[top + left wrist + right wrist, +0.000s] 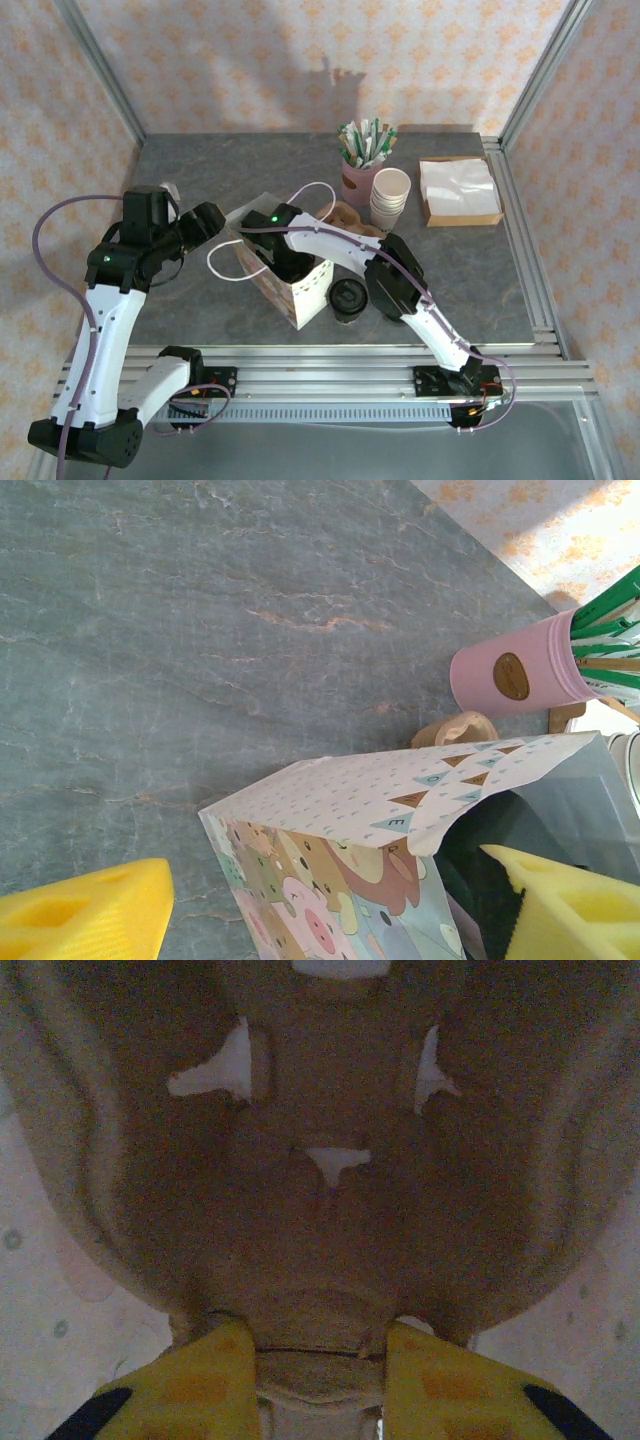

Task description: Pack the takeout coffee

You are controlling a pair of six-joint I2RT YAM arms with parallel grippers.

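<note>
While down in the paper bag (300, 288), pinches a brown tray (330, 1090) with right gripper (320, 1345); holds left gripper (320, 865) wide apart beside it; with takeout coffee (348, 297) close by.

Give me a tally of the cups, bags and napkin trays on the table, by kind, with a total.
Black-lidded coffee cups: 2
Stack of lidless cream cups: 1
Pink cup of stirrers: 1
Patterned paper bag: 1
Napkin tray: 1
Total: 6, the stack counted once
</note>
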